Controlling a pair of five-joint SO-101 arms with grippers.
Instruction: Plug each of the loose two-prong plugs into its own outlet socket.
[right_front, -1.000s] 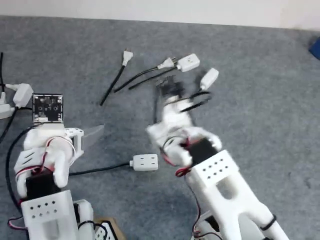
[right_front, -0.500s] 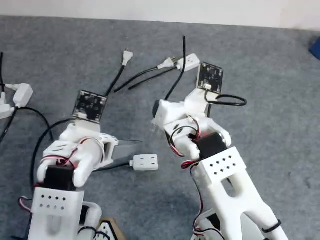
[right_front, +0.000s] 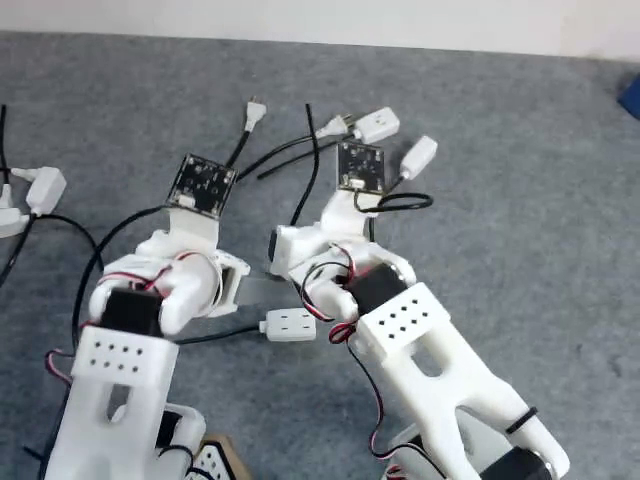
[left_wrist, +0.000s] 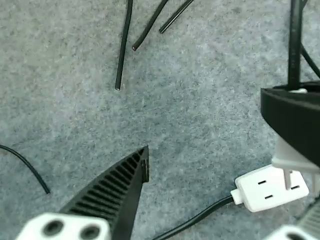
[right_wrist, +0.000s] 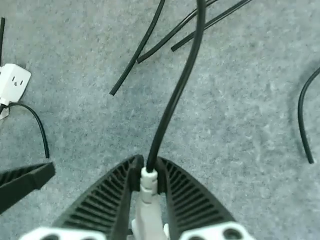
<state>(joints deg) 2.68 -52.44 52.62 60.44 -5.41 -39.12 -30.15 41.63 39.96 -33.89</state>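
Gripping a plug (right_wrist: 145, 199), right jaws sit just beside the socket (right_front: 290, 323).

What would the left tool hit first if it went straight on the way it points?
Probably bare grey carpet just ahead of the left tool; the loose black cord ends lie farther on, the white outlet socket off to one side. Depth is unclear.

Grey felt covered the bench (right_front: 520, 230) under the right gripper (right_wrist: 146, 161); a blue object (right_front: 632, 97) sat far off its right.
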